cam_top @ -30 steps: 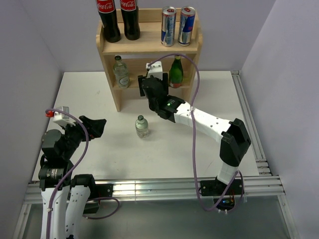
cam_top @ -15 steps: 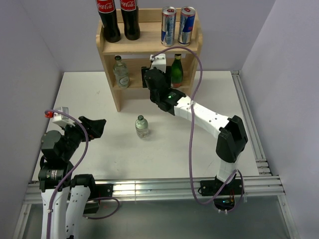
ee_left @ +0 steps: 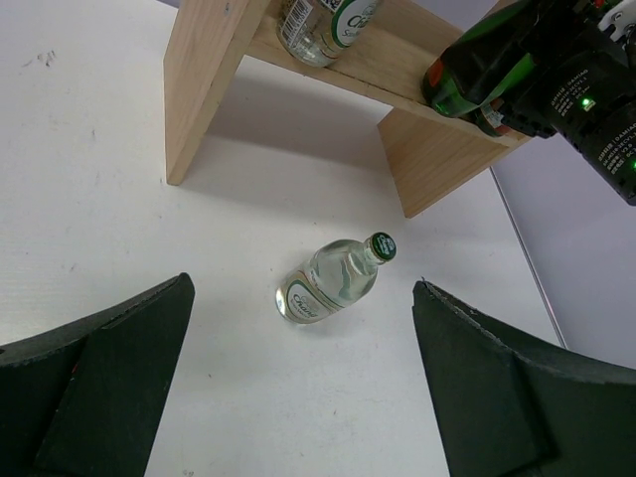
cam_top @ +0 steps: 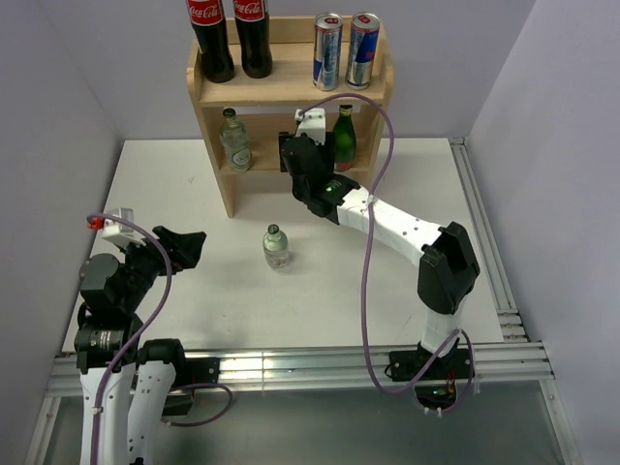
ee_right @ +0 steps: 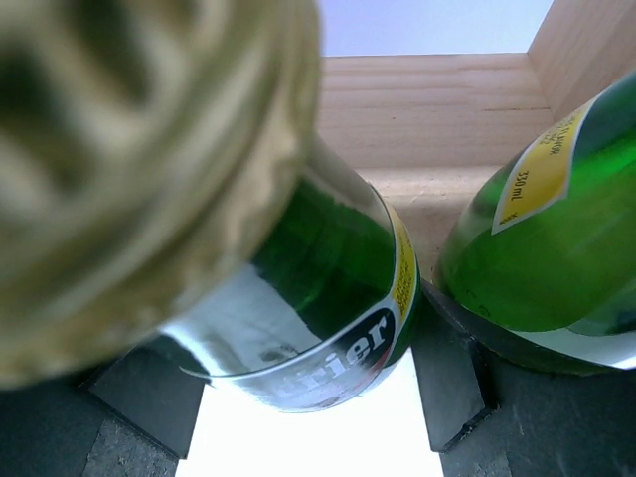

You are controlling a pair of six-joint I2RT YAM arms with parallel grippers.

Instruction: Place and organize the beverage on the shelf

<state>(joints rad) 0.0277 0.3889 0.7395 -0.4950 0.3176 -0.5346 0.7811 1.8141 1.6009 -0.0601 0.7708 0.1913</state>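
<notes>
1. Since a second ago, the right tool has gone deeper into the lower tier of the shelf.
2. It pinches a green bottle, which stands just beside a second green bottle.
3. The left tool is spread and empty. A clear bottle stands on the table.

My right gripper clamps a green bottle whose gold cap is only a close blur. From above, my wrist hides that bottle. The second green bottle runs off the right edge. The cola bottles lose their necks at the top edge.
</notes>
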